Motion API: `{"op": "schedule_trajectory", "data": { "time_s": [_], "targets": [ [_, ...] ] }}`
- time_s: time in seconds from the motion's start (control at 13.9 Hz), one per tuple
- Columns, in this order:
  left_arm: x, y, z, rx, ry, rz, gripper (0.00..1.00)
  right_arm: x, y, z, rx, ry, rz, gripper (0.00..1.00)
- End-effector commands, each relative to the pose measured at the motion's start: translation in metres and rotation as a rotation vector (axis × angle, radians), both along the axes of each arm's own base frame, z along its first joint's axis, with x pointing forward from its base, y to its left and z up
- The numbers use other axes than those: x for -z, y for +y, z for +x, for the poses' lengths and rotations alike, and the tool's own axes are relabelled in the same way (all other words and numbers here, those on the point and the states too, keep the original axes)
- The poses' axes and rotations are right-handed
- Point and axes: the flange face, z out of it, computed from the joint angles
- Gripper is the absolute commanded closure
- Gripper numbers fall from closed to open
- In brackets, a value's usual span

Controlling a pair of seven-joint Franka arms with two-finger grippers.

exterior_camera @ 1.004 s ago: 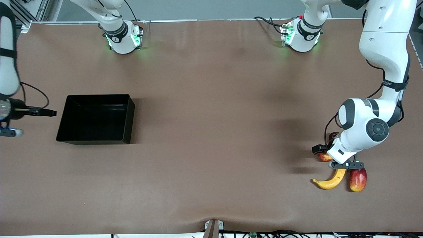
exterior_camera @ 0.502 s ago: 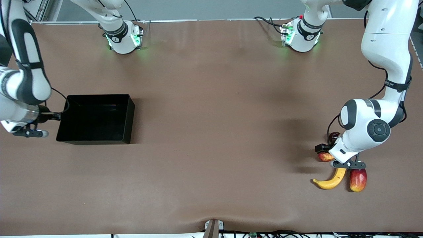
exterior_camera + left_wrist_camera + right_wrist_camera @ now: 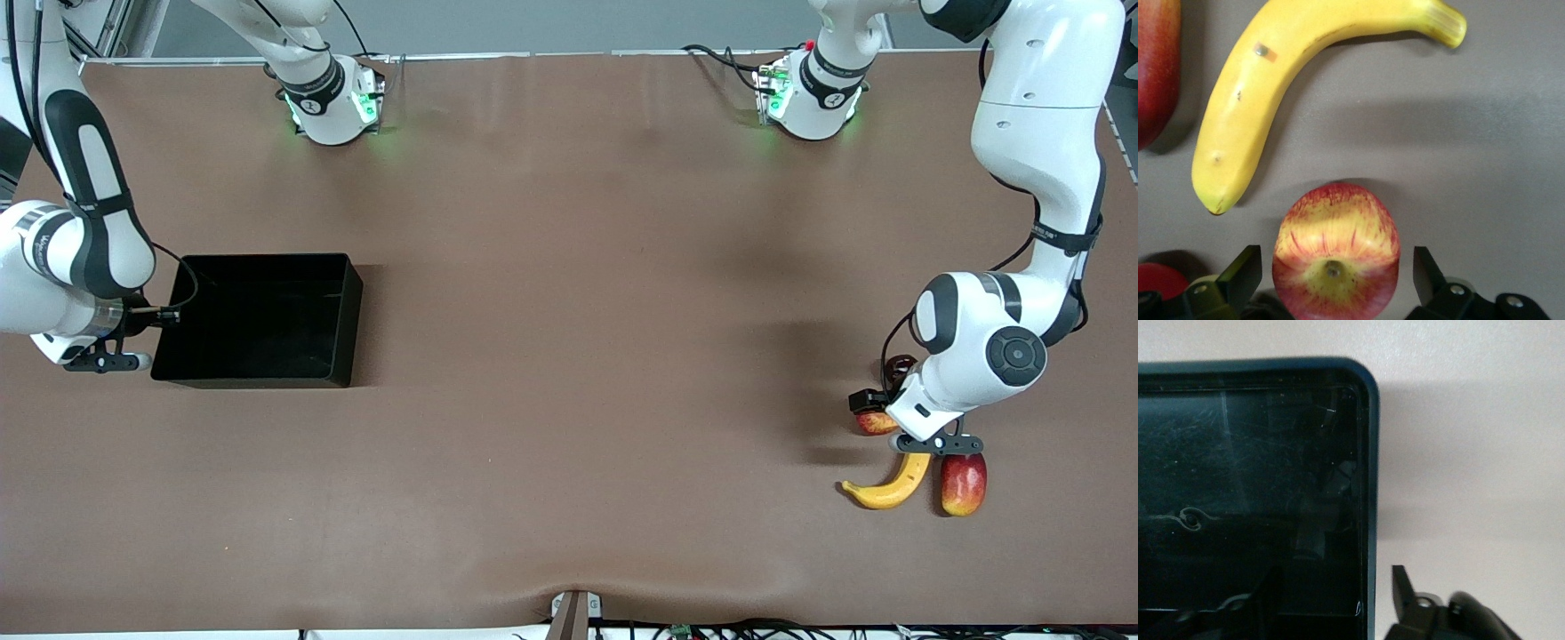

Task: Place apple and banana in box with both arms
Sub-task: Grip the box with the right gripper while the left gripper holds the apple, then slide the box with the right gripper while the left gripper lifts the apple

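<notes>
Red-yellow apple (image 3: 1335, 252) is lying between the wide-open fingers (image 3: 1241, 277) of left end effector (image 3: 935, 442), beside banana (image 3: 889, 487). Right end effector (image 3: 107, 360) is straddling box (image 3: 342, 307) wall, mostly open.

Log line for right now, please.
left gripper: open, straddling apple | right gripper: straddling box wall | banana: on table | box: empty

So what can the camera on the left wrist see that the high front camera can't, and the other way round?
Only the left wrist view shows the apple's whole face with its stem dimple, sitting between the open fingers of the left gripper. Only the front view shows the black box, the right gripper at its wall and both arms. Both show the banana and the mango beside it.
</notes>
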Motion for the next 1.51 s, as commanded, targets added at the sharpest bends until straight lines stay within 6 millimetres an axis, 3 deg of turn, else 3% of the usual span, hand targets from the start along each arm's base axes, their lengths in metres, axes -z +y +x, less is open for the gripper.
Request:
{"op": "schedule_trajectory", "data": {
  "time_s": [0.0, 0.29, 0.43, 0.5, 0.79, 1.0, 1.15, 1.29, 1.43],
  "targets": [
    [-0.003, 0.002, 0.002, 0.013, -0.018, 0.008, 0.14, -0.004, -0.001, -0.001, -0.006, 0.015, 0.009, 1.0],
    [-0.012, -0.002, 0.005, 0.023, -0.03, 0.011, 0.83, -0.01, 0.002, 0.003, -0.004, 0.02, 0.013, 1.0],
    [-0.026, -0.002, 0.007, 0.023, -0.045, 0.012, 0.98, -0.033, 0.007, 0.013, -0.003, 0.073, 0.037, 1.0],
    [-0.037, -0.005, 0.008, 0.027, -0.059, 0.012, 1.0, -0.047, 0.013, 0.019, -0.014, 0.106, 0.049, 1.0],
    [-0.088, -0.013, 0.006, 0.031, -0.065, 0.019, 1.0, -0.104, 0.081, 0.053, -0.104, 0.144, 0.071, 1.0],
    [-0.13, -0.031, -0.001, 0.05, -0.052, 0.024, 1.0, -0.137, 0.136, 0.066, -0.059, 0.142, 0.245, 1.0],
    [-0.157, -0.041, -0.009, 0.041, -0.032, 0.027, 1.0, -0.141, 0.192, 0.072, -0.021, 0.149, 0.228, 1.0],
    [-0.18, -0.057, -0.018, 0.039, -0.02, 0.025, 1.0, -0.147, 0.267, 0.076, 0.05, 0.148, 0.224, 1.0],
    [-0.199, -0.079, -0.026, 0.05, -0.016, 0.019, 1.0, -0.148, 0.33, 0.081, 0.113, 0.081, 0.21, 1.0]
  ]
}}
